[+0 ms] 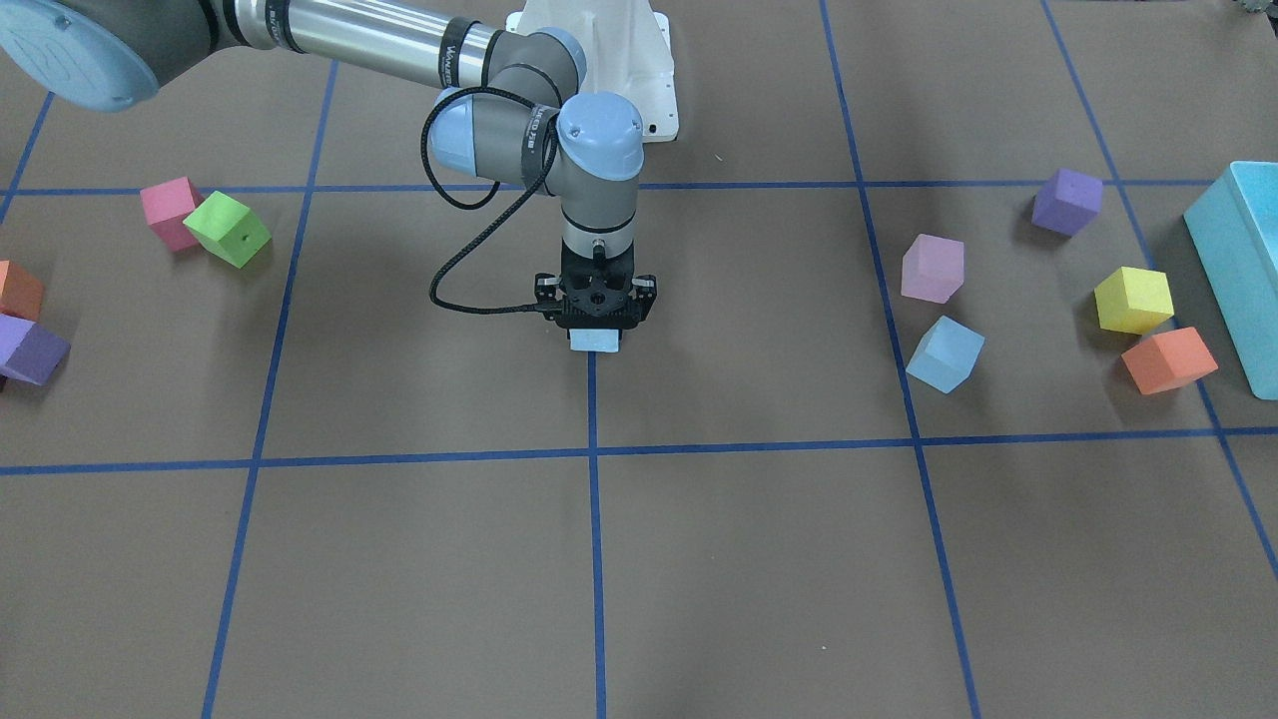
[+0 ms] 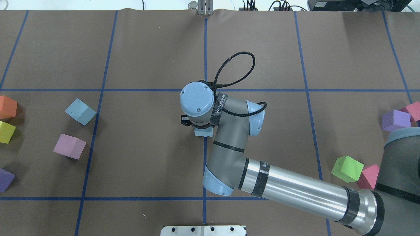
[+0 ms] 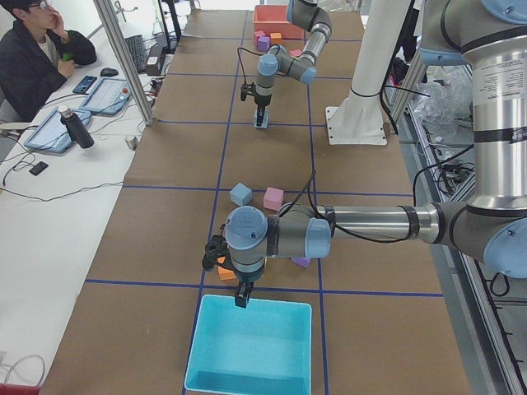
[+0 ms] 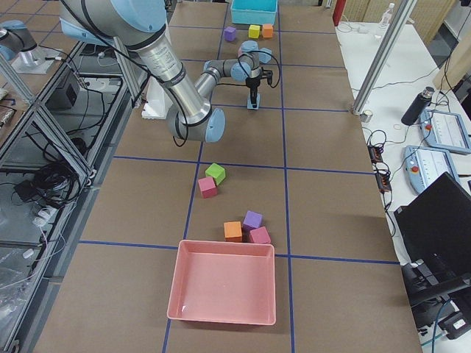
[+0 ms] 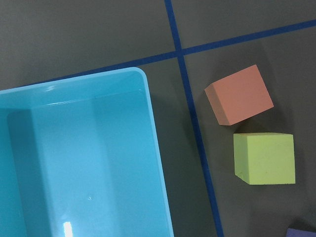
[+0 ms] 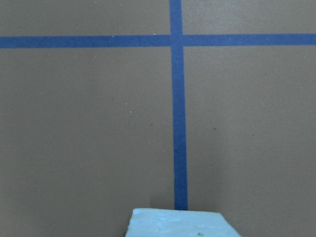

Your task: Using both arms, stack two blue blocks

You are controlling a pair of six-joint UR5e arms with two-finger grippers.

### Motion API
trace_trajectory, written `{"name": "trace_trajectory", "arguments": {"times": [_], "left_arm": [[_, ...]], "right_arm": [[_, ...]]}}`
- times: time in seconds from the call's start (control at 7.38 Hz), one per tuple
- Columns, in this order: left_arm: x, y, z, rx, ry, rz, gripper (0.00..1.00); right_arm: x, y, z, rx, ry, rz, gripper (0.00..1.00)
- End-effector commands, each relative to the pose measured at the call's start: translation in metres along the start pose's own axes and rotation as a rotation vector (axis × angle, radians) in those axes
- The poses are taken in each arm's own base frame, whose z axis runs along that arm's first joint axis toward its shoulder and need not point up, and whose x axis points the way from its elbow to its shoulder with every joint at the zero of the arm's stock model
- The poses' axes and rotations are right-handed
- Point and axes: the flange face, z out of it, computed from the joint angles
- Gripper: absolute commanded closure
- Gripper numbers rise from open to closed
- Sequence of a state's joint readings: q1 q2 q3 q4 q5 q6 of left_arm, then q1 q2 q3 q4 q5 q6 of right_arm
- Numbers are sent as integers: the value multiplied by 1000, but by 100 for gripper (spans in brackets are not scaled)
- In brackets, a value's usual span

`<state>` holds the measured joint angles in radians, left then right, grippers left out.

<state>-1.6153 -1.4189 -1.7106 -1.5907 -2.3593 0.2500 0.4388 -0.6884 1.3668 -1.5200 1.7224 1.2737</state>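
Observation:
One blue block point(image 1: 595, 342) sits in my right gripper point(image 1: 595, 335) at the table's centre, low over a blue tape line. The gripper points straight down and is shut on the block. The block also shows in the overhead view point(image 2: 203, 132) and at the bottom edge of the right wrist view point(image 6: 177, 224). The other blue block point(image 1: 944, 354) lies free on the table on my left side, next to a pink cube point(image 1: 933, 268). My left gripper point(image 3: 241, 296) hangs over the near rim of the turquoise box point(image 3: 251, 350); I cannot tell whether it is open or shut.
Near the turquoise box point(image 1: 1238, 260) lie yellow point(image 1: 1132, 300), orange point(image 1: 1168, 359) and purple point(image 1: 1066, 201) cubes. On my right side lie green point(image 1: 228, 229), pink point(image 1: 170, 213), orange point(image 1: 18, 290) and purple point(image 1: 32, 350) cubes. A pink tray point(image 4: 223, 287) stands at that end.

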Motion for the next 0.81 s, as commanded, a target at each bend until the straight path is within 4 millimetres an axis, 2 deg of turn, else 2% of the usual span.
{"name": "trace_trajectory", "arguments": {"times": [0.0,0.14,0.27,0.41,0.54,0.68], "left_arm": [[0,0,0,0,0,0,1],[0,0,0,0,0,0,1],[0,0,0,1,0,1,1],[0,0,0,0,0,0,1],[0,0,0,0,0,0,1],[0,0,0,0,0,0,1]], "right_arm": [[1,0,2,5,2,-7,23],[1,-3,0,34,8,-21,5],[1,-4,-2,41,7,-21,3],[-1,-6,-13,48,-11,-24,2],[2,-20,-37,68,-46,-13,2],[18,-29,-65,66,-58,6,3]]}}
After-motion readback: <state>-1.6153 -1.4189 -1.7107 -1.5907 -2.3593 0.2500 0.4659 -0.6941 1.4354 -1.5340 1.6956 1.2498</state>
